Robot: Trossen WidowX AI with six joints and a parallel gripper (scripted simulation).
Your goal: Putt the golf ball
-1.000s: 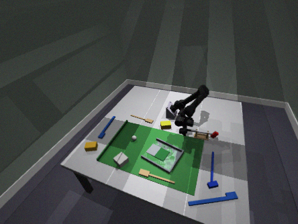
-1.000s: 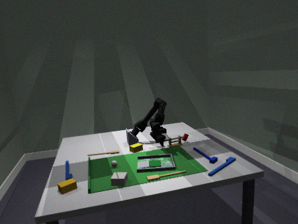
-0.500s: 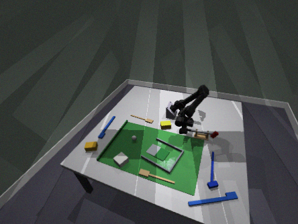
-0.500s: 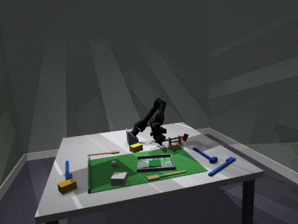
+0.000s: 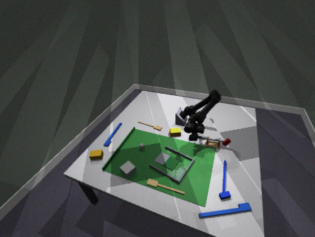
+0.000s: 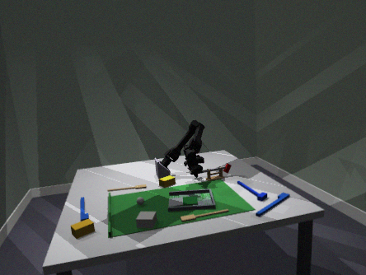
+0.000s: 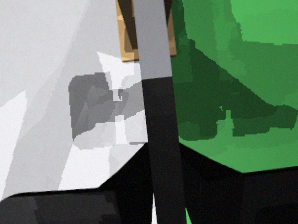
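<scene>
Right of centre in the top view, the fingers (image 5: 194, 136) pinch the dark grip end of the putter (image 5: 213, 140). Its shaft runs right across a small wooden stand (image 5: 212, 143) to the red head, just off the upper right edge of the green mat (image 5: 199, 177). The ball (image 5: 142, 145) lies on the mat, left of centre, well apart from the ramp (image 5: 162, 158) and walled green (image 5: 172, 163) on the bench (image 5: 248, 184).

Obscured items, wrist view
Red putter (image 7: 152, 45) shaft cut off at top and bottom edges, head unseen; wooden stand (image 7: 127, 37) cropped at top.
</scene>
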